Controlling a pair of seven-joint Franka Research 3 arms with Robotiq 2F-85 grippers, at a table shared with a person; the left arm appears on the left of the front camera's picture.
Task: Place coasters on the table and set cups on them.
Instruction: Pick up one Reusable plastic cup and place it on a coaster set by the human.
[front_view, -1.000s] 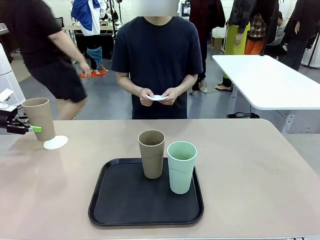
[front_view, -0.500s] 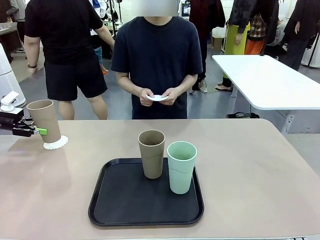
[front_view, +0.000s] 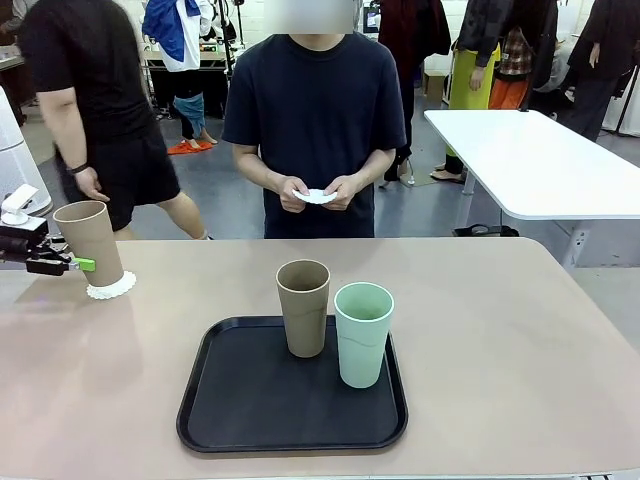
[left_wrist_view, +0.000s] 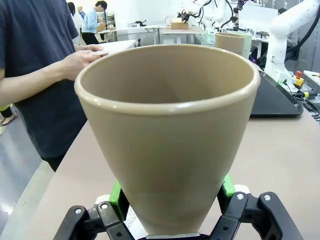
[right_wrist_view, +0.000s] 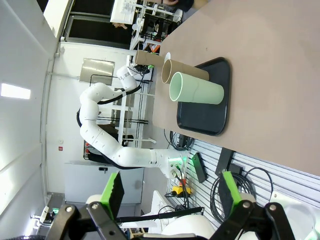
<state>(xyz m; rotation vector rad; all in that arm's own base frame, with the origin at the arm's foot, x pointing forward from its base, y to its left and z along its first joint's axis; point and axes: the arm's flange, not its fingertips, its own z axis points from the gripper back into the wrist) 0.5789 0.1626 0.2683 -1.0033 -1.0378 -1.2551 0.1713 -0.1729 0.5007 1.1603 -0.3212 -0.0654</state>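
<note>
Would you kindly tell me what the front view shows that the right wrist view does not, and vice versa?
Front view: the person's hands holding a white coaster, and the white table. Right wrist view: the right gripper, jaws open and empty. Both: the left gripper holding a tan cup, and the black tray carrying a second tan cup and the mint cup.

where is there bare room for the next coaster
Bare: the table right of the tray, and the far strip between tray and person. Crowded: far left, where the left gripper holds a tan cup on a coaster.
</note>
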